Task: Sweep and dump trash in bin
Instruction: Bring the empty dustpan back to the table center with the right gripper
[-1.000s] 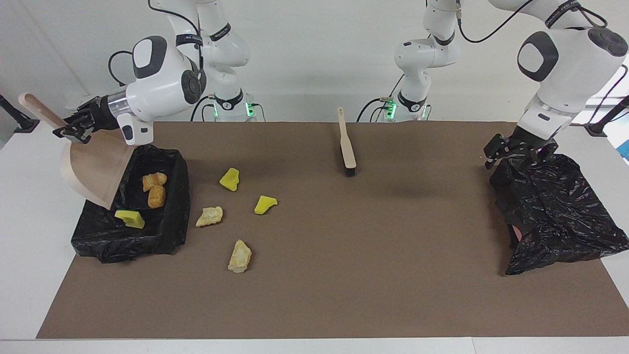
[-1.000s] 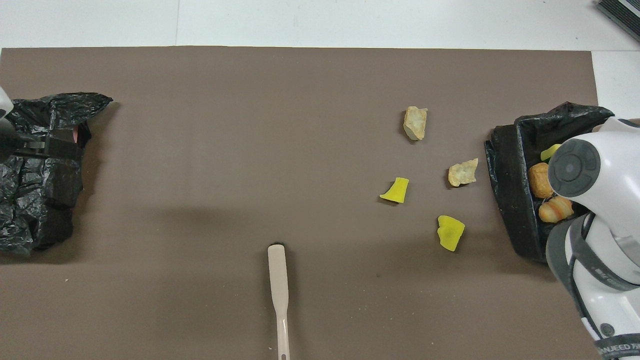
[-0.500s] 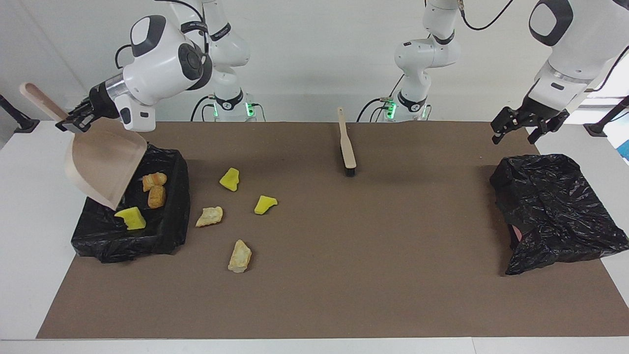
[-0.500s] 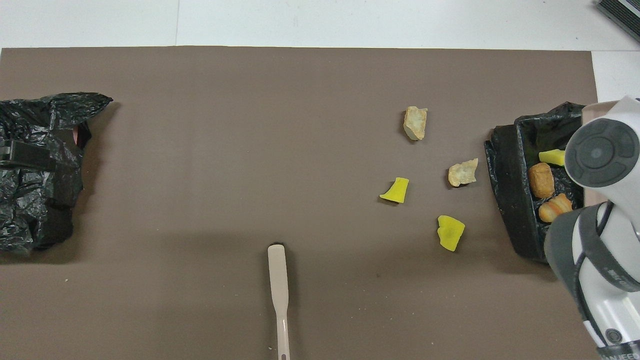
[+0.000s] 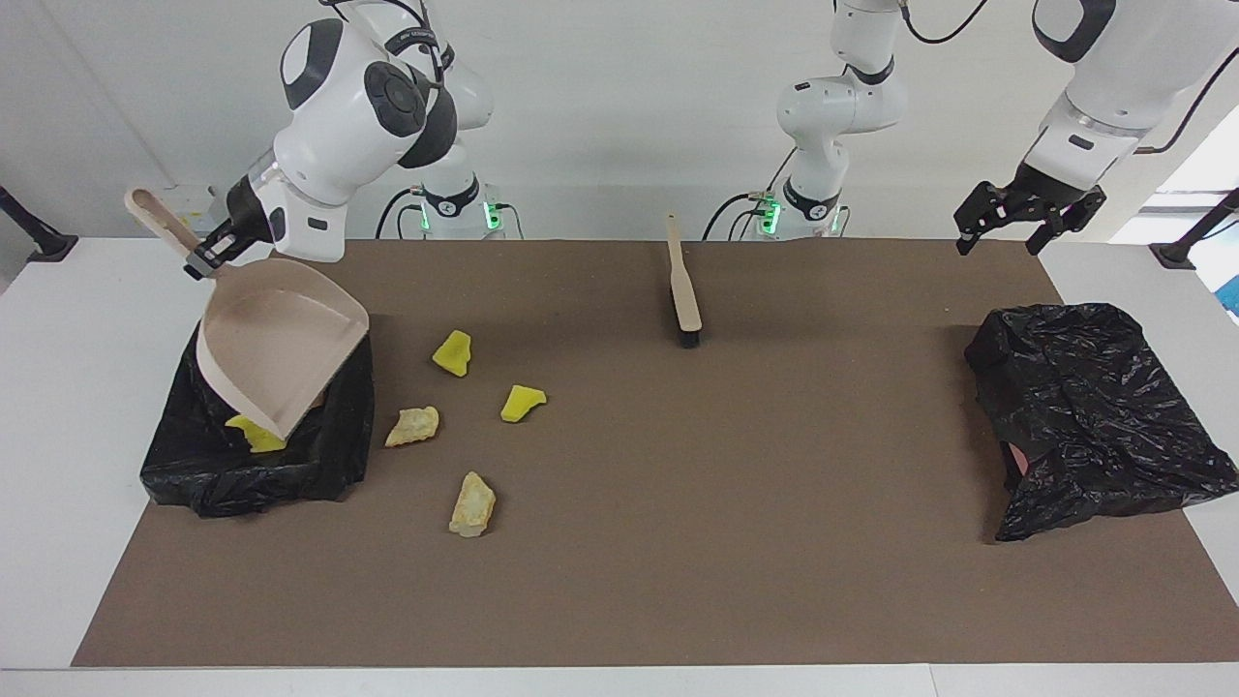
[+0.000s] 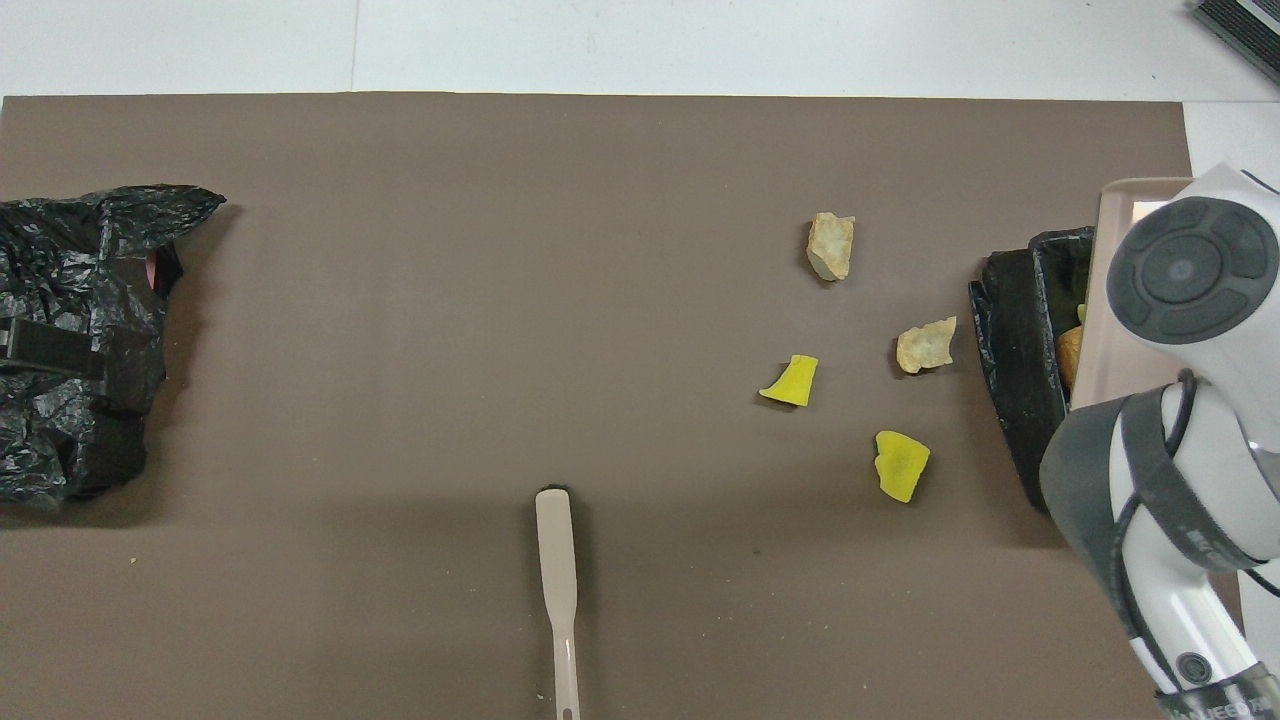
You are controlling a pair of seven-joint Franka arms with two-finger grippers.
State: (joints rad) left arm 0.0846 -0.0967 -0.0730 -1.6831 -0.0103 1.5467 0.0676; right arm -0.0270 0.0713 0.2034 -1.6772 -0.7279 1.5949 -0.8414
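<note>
Four pieces of trash lie on the brown mat beside the bin: a yellow chunk [image 5: 452, 352] [image 6: 901, 465], a second yellow chunk [image 5: 522, 402] [image 6: 792, 381], a tan lump [image 5: 413, 425] [image 6: 925, 345] and another tan lump [image 5: 472, 504] [image 6: 831, 245]. The black-lined bin [image 5: 252, 474] [image 6: 1020, 370] stands at the right arm's end of the table, with a yellow piece [image 5: 254, 433] showing inside. My right gripper [image 5: 208, 259] is shut on the handle of the beige dustpan [image 5: 281, 348] [image 6: 1115, 290], which tilts lip-down over the bin. My left gripper [image 5: 1007, 218] hangs open and holds nothing, over the table's edge at the left arm's end.
A beige brush [image 5: 683, 287] [image 6: 558, 570] lies on the mat midway between the two arms, near the robots. A crumpled black bag [image 5: 1094, 416] [image 6: 80, 330] sits at the left arm's end of the table.
The right arm turned the dustpan and swung it further over the bin, and it now covers the bread lumps inside. The left gripper rose off the black bag and stayed open.
</note>
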